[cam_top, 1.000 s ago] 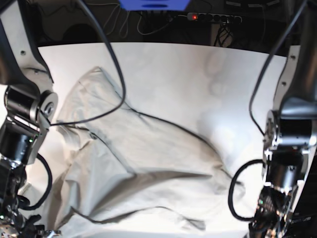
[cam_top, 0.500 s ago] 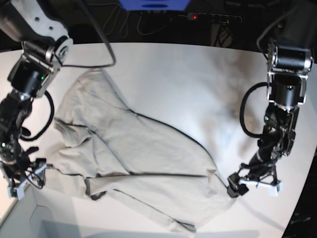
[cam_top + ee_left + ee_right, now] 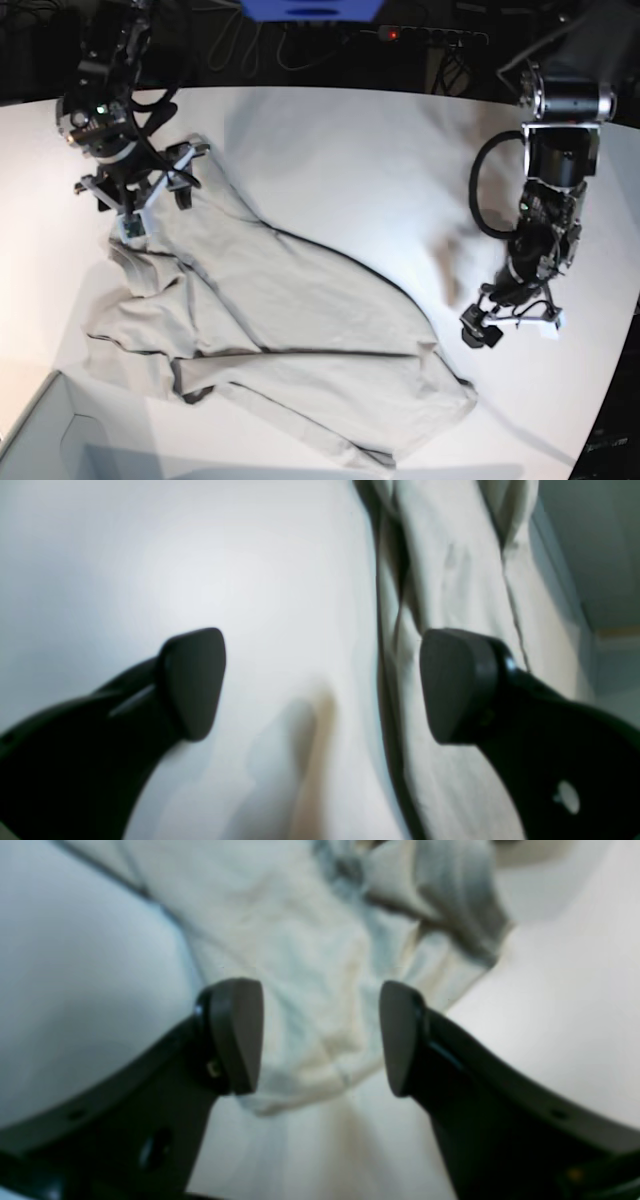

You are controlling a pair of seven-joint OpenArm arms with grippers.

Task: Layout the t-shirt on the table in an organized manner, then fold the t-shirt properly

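Fingers of both grippers spread wide — left gripper (image 3: pixel 512 328) over white table (image 3: pixel 380 160), right gripper (image 3: pixel 140 192) over t-shirt (image 3: pixel 290 330).

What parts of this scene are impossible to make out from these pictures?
- Base view: the underside of the t-shirt is hidden by its own folds.
- Base view: the pale box corner is cut off by the frame edge.
- Left wrist view: the cloth edge beyond the left pincer is blurred.
- Right wrist view: the bunched cloth past the right pincer is blurred; which part of the garment it is stays unclear.
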